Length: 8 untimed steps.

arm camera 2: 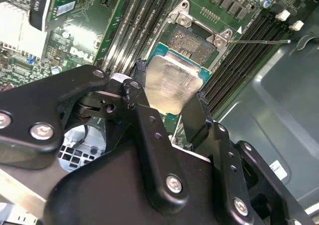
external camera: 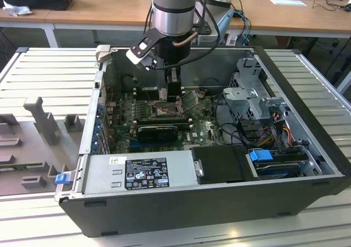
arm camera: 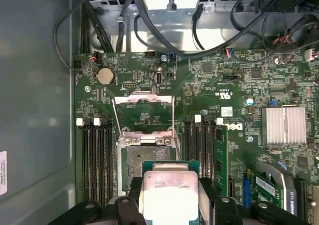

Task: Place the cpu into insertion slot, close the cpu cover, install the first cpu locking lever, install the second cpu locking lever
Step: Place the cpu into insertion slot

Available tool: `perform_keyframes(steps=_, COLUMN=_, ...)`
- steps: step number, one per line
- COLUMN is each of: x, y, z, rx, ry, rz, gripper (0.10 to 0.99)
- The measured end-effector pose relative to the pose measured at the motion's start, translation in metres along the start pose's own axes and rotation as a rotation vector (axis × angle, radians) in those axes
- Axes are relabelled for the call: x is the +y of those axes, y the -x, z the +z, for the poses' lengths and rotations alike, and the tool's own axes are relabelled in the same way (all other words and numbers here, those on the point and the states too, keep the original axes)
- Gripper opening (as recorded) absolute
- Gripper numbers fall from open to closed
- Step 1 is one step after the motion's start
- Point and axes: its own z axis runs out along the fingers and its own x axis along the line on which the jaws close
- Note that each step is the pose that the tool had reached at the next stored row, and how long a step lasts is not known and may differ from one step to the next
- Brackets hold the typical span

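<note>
Second wrist view: black fingers (arm camera 2: 149,130) clamp the cpu (arm camera 2: 172,83) by two opposite edges, holding it partly over the insertion slot (arm camera 2: 192,40). First wrist view: the cover (arm camera: 143,99) lies swung open just beyond the insertion slot, memory slots (arm camera: 94,160) flanking both.

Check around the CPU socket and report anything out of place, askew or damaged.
Nothing looks damaged or spilled. The cpu is clamped in the gripper over one edge of the insertion slot, not seated in it. The cpu cover stands swung open beyond the slot. Both fit a part that is not yet placed.
</note>
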Motion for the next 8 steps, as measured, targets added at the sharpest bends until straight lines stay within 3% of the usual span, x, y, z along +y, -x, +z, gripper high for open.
perform_keyframes(steps=8, x=-0.0004, y=0.0003, z=0.0113, rx=-0.0002, ry=-0.007, rz=0.0, gripper=0.525)
